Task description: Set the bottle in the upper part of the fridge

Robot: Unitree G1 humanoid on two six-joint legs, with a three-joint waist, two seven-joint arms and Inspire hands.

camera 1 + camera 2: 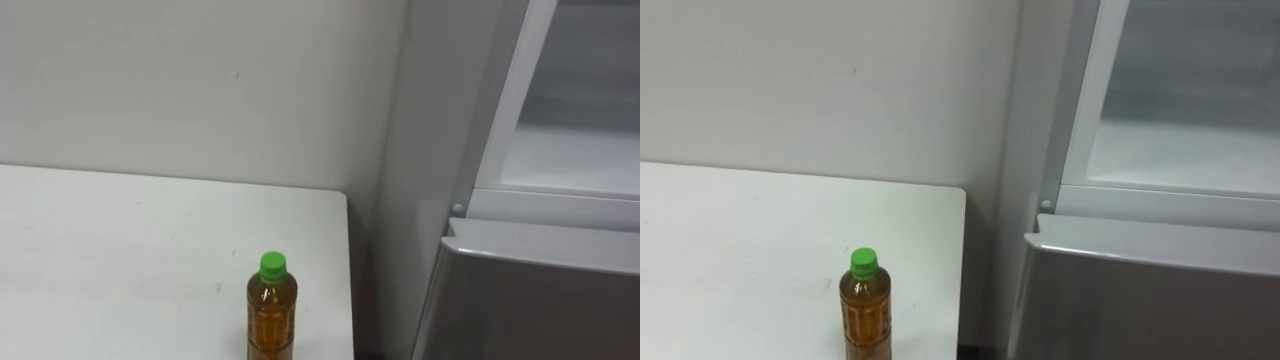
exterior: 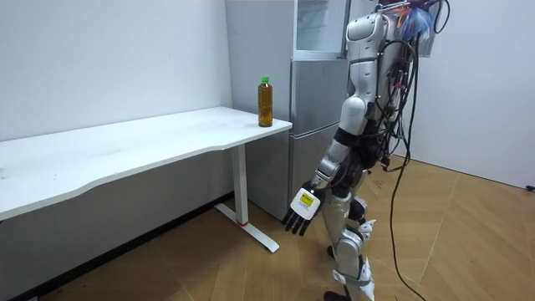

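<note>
Room view | left hand (image 2: 300,212) hangs low, fingers relaxed, holding nothing | bottle (image 2: 265,102) upright on table (image 2: 125,152)

One clear plastic bottle (image 1: 272,318) of amber drink, topped with one green screw cap (image 1: 272,264). One long white rectangular table (image 1: 100,250), with one white metal leg (image 2: 240,180) in sight in the room view. One tall grey metal fridge (image 2: 316,96), with one open upper compartment (image 1: 1180,120). One dark left hand (image 2: 299,209).
</note>
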